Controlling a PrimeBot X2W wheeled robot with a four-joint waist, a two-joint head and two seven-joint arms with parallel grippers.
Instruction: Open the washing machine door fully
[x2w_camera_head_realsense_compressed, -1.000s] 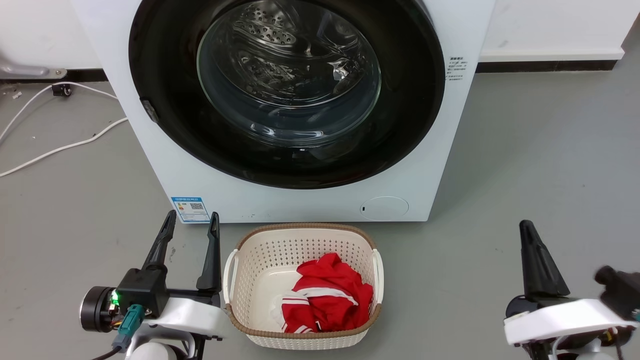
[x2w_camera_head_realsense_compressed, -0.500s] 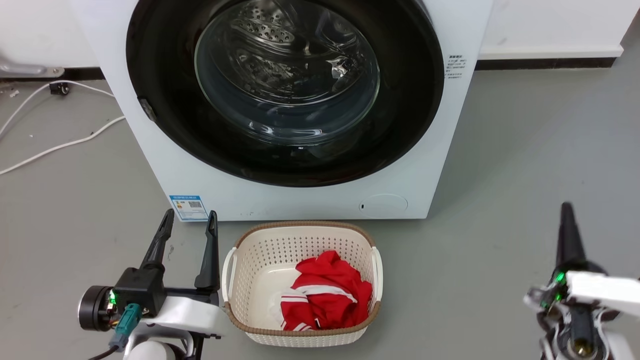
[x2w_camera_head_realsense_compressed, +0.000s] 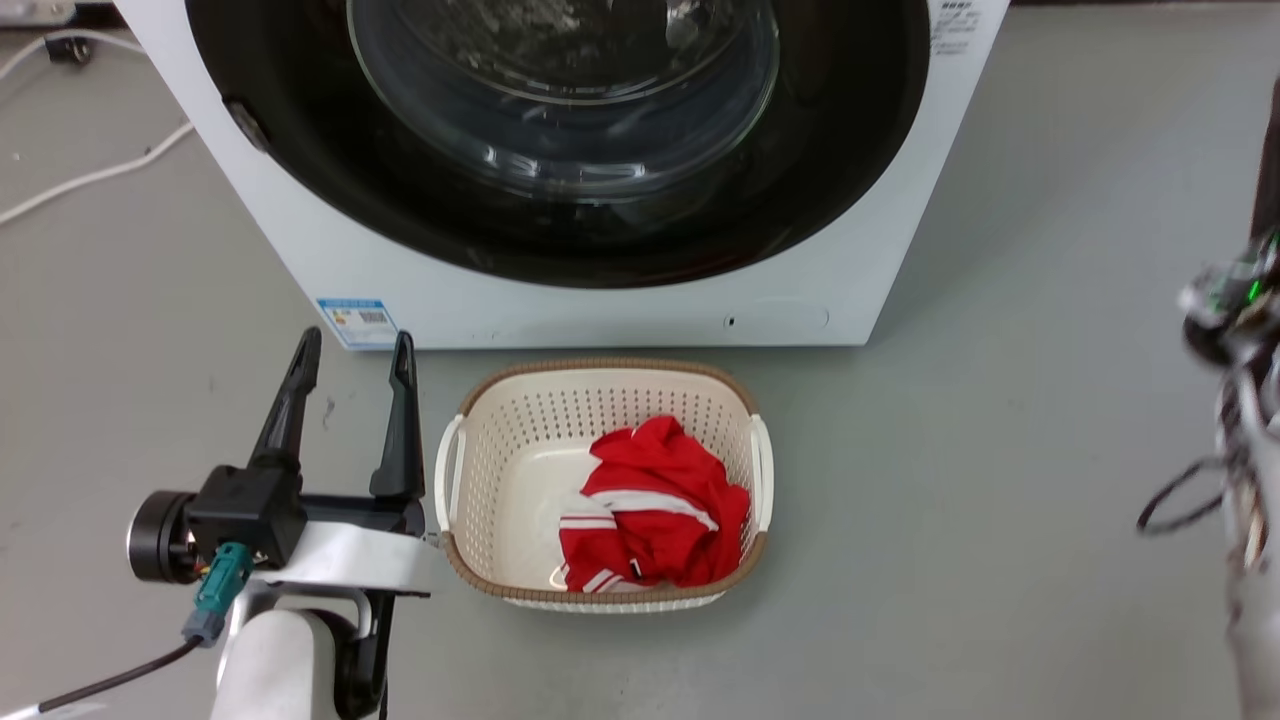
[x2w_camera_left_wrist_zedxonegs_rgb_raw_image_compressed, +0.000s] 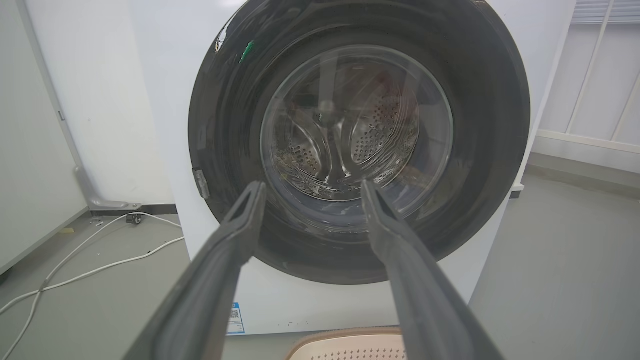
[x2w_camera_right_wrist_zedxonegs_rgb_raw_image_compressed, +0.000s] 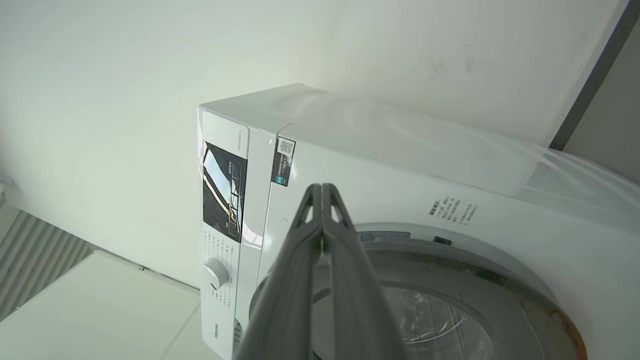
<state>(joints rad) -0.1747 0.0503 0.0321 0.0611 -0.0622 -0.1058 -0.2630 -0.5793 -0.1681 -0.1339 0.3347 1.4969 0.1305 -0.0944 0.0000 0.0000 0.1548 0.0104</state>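
The washing machine door (x2w_camera_left_wrist_zedxonegs_rgb_raw_image_compressed: 357, 145) is shut, flat against the front of the washing machine (x2w_camera_head_realsense_compressed: 620, 318), which stands on the floor against the wall. I see a small grey catch (x2w_camera_left_wrist_zedxonegs_rgb_raw_image_compressed: 201, 182) on the door's rim, on my left side. The rim is glossy, so I fear a fingertip slips off the catch and only scrapes the black ring. I also fear an arm that comes in low knocks the laundry basket (x2w_camera_head_realsense_compressed: 470, 420), which stands on the floor just before the machine. The left pincer (x2w_camera_head_realsense_compressed: 353, 345) has its fingers wide apart and holds nothing; it is beside the basket, short of the door. The right pincer (x2w_camera_right_wrist_zedxonegs_rgb_raw_image_compressed: 320, 200) has its fingers pressed together, empty, and points at the machine's upper front without touching it.
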